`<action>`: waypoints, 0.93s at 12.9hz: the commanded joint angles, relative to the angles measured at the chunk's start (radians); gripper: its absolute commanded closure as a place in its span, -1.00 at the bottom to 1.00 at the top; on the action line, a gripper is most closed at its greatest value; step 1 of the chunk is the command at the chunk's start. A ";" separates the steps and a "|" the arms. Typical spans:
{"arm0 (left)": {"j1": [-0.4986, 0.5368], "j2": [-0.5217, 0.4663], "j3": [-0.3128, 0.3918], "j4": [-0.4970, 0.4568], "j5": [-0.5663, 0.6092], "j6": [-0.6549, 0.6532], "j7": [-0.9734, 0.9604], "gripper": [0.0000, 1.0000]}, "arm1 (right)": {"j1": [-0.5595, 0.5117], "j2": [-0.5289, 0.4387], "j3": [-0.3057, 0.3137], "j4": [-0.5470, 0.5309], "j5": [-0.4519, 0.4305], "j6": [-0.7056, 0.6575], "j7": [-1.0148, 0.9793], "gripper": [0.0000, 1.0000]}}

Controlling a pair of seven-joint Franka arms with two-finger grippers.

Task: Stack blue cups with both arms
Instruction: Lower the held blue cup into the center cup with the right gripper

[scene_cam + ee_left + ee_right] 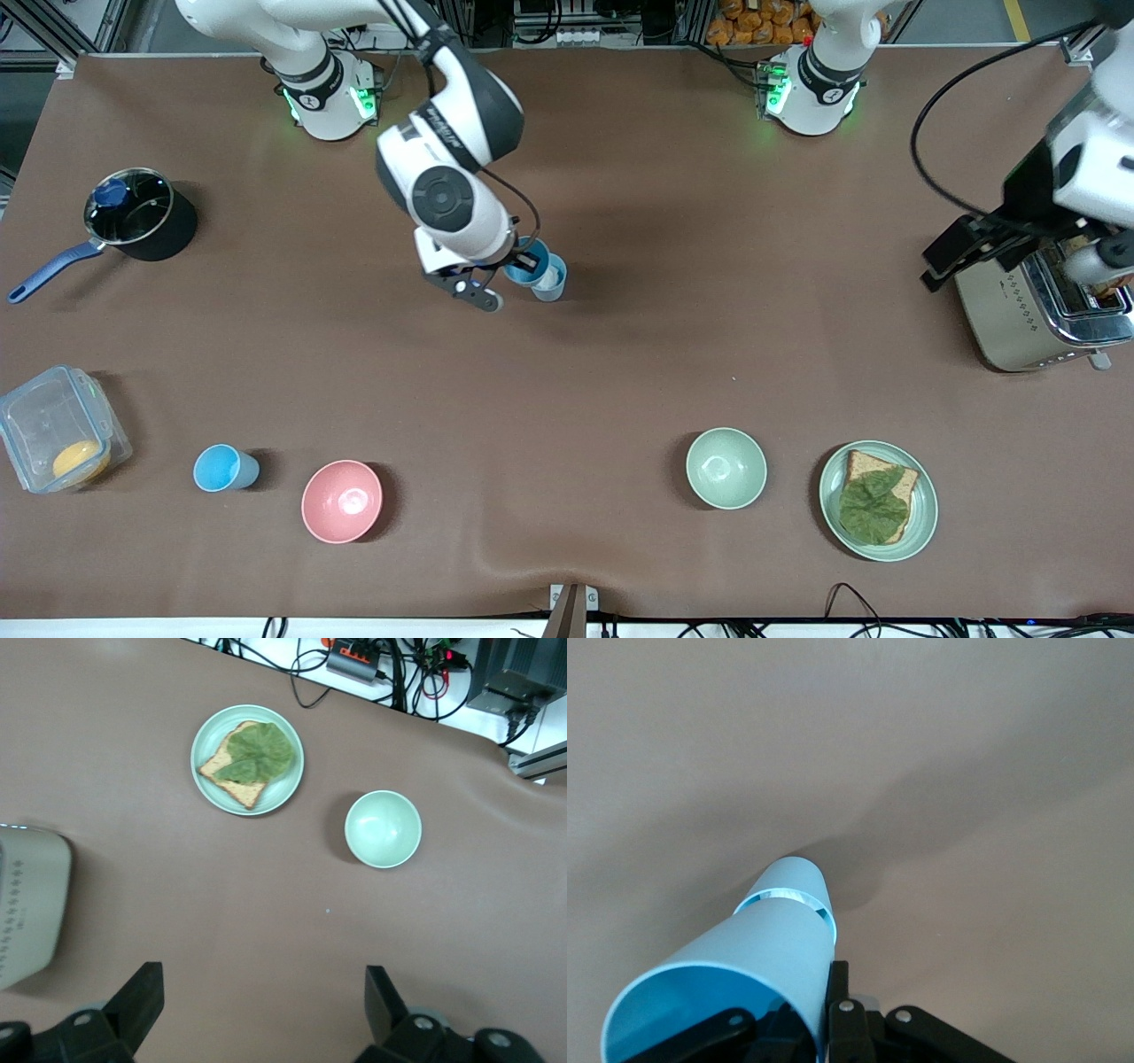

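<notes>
Sky-blue plastic shows between the fingers of the right gripper [512, 275], which pinches the rim of a bright blue cup [530, 264] over the middle of the brown table [638, 354]; in the right wrist view one finger [838, 1010] presses the outside of the wall of that cup [757, 979]. Its lower end is still above a paler blue cup [551, 280], whose base [793, 886] rests on the cloth just under the gripper. The upper cup is not yet seated. A third blue cup [223, 468] stands alone, well apart from the right gripper, nearer to the front camera and toward the right arm's end of the table, just beside a pink bowl [342, 501]. The left gripper [952, 257] waits high over the left arm's end of the table, close to a toaster [1032, 319], its fingers [137, 1001] spread wide with nothing between them. Below it in the left wrist view lie a pale green bowl [383, 829] and a plate [205, 780] carrying bread and a leaf.
</notes>
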 commanded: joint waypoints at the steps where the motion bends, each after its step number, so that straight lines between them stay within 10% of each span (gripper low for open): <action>1: -0.112 -0.046 0.139 -0.023 -0.027 -0.066 0.076 -1.00 | 0.025 -0.012 -0.007 -0.069 -0.013 0.084 0.045 1.00; 6: -0.278 -0.041 0.345 -0.023 -0.025 -0.097 0.187 -1.00 | 0.042 0.009 -0.007 -0.067 -0.013 0.121 0.066 1.00; 12: -0.336 -0.044 0.377 -0.022 -0.025 -0.095 0.179 -1.00 | 0.053 0.028 -0.005 -0.063 -0.009 0.120 0.078 0.97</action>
